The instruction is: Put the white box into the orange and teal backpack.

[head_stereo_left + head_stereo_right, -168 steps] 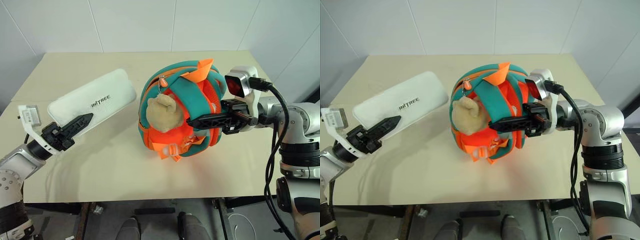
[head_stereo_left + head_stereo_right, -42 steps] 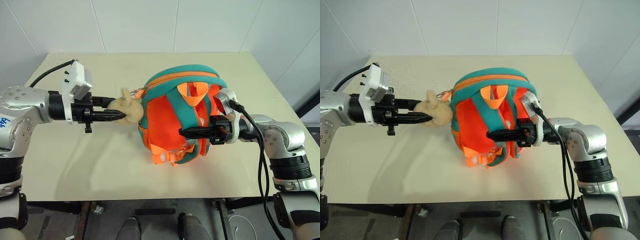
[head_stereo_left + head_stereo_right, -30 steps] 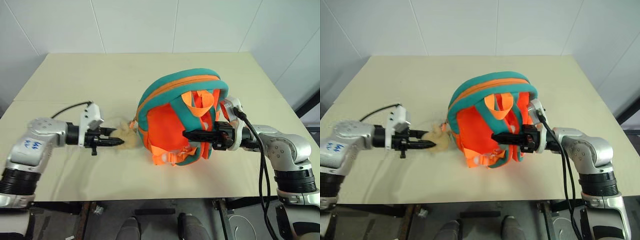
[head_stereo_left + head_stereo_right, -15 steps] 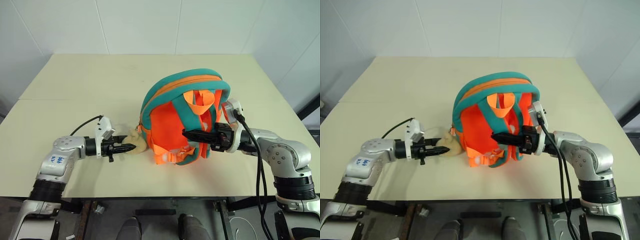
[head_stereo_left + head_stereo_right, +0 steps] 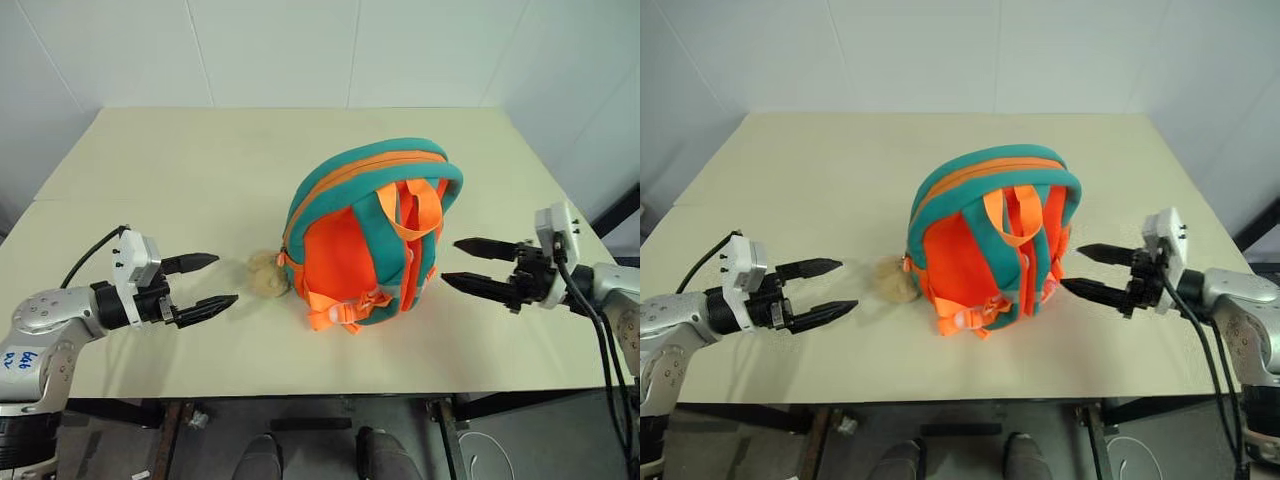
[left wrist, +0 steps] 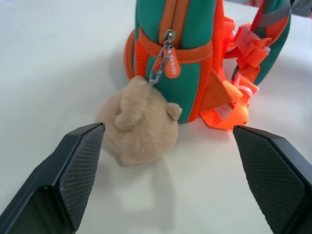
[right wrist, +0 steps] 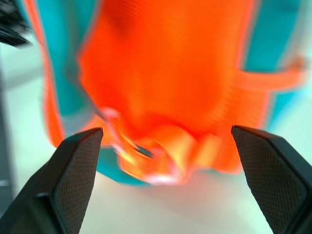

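We have let go on both sides. Half a second ago our left gripper (image 5: pixel 200 284) was pinched on the small beige plush bear (image 5: pixel 267 275) and our right gripper (image 5: pixel 478 267) was closed among the straps; now both have drawn back towards the left and right edges of the frame, each with its two black fingers spread wide and nothing between them.

The small bright orange backpack with teal trim and straps (image 5: pixel 370 235) stands upright on its own at the centre of the frame, on the pale beige table (image 5: pixel 200 160). Its strap side faces us, the orange buckles hanging low at the front. The bear lies on the table at the pack's lower left, touching its base and hanging by a short chain from the zip pull (image 6: pixel 168 61).

The flat white case that lay on the table at the upper left a few seconds ago is no longer there. We judge that it sits inside the backpack, though the pack's walls hide it and we cannot confirm that. In the left wrist view the zip looks drawn down to the bear's side, so the pack seems closed.

With the pack standing free and both grippers clear of it, we read the task as done or nearly so.
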Available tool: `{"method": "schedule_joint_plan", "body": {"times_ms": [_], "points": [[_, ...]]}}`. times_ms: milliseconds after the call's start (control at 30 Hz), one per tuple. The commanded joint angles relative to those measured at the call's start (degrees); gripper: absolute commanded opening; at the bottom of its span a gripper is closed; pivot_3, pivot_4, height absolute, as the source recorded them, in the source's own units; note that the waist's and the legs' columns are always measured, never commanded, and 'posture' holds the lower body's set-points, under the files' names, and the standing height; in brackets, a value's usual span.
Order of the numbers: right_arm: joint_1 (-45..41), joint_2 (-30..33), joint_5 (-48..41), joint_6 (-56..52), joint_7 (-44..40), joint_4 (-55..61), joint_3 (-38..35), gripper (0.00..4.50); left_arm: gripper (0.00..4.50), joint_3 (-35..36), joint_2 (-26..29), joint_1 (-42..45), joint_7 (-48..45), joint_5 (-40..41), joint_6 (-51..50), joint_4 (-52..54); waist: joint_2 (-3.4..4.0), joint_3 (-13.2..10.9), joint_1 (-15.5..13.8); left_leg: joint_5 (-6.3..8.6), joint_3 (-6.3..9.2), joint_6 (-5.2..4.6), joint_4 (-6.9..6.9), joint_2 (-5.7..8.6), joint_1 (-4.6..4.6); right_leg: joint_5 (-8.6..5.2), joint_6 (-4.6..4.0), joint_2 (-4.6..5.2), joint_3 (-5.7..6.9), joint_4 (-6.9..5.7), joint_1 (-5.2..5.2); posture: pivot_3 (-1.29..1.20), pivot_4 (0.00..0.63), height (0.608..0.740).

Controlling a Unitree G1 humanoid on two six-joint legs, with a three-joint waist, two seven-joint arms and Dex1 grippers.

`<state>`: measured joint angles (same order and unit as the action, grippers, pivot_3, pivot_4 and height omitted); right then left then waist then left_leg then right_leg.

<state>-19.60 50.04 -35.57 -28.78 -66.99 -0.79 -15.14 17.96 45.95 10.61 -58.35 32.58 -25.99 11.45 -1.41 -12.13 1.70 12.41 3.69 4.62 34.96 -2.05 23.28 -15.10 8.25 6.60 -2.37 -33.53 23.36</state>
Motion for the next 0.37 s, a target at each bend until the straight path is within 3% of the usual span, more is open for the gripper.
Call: {"method": "schedule_joint_plan", "body": {"times_ms": [33,367], "points": [[-0.4,1.6,1.9,5.6,-0.6,-2.1,-3.5,4.49,4.5,2.1,1.1,0.9,0.4,1.9,-0.3,2.3,0.02,0.0,0.2,0.0,-0.03,0.0,-0.01,0.0,0.0,0.0,0.0,0.0,-0.04,-0.01,0.02,0.0,0.15,0.74],[1.9,0.1,9.0,16.8,1.2,-4.1,-1.7,4.49,4.5,3.5,1.4,2.6,2.4,1.6,2.1,2.1,0.02,0.0,0.0,0.0,-0.15,0.0,0.0,0.0,-0.01,0.03,0.05,-0.01,-0.17,-0.02,0.06,0.0,0.15,0.74]]}}
